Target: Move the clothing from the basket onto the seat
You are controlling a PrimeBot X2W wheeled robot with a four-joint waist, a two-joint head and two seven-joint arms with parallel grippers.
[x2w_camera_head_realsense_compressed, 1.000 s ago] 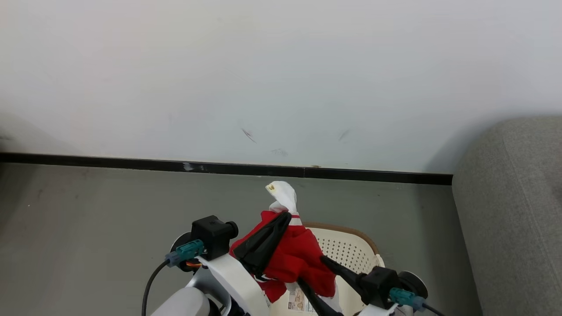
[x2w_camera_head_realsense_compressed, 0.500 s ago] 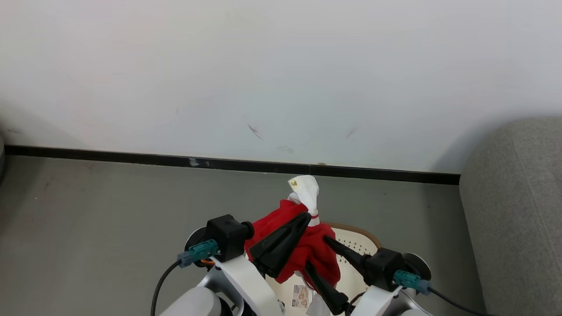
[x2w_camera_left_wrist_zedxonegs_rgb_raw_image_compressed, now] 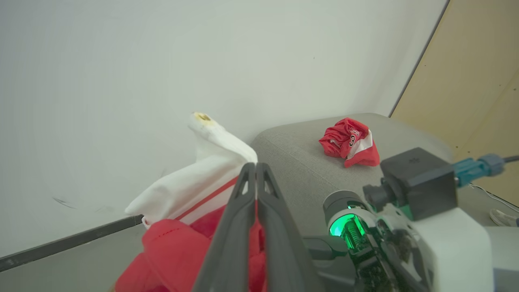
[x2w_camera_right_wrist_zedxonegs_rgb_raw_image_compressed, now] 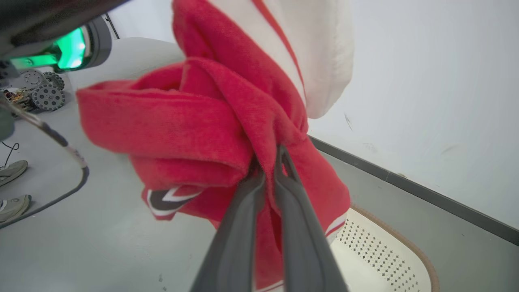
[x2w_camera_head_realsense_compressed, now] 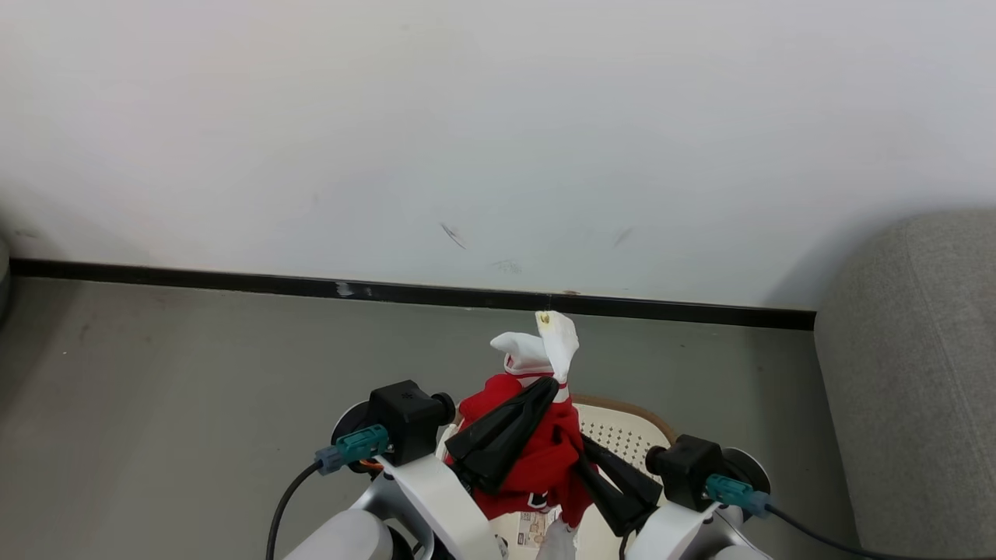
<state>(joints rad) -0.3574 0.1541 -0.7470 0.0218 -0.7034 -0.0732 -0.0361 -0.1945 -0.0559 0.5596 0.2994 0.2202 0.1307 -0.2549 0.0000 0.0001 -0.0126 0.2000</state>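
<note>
Left gripper (x2w_camera_head_realsense_compressed: 548,386) and right gripper (x2w_camera_head_realsense_compressed: 582,449) both clamped on red garment (x2w_camera_head_realsense_compressed: 537,467), held above basket (x2w_camera_head_realsense_compressed: 622,406), presumably for carrying to seat (x2w_camera_head_realsense_compressed: 910,373).

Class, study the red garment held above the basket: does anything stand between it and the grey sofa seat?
Nothing visible does. The left gripper and right gripper hold the red garment above the basket; only floor separates it from the seat on the robot's right, where another garment lies.
</note>
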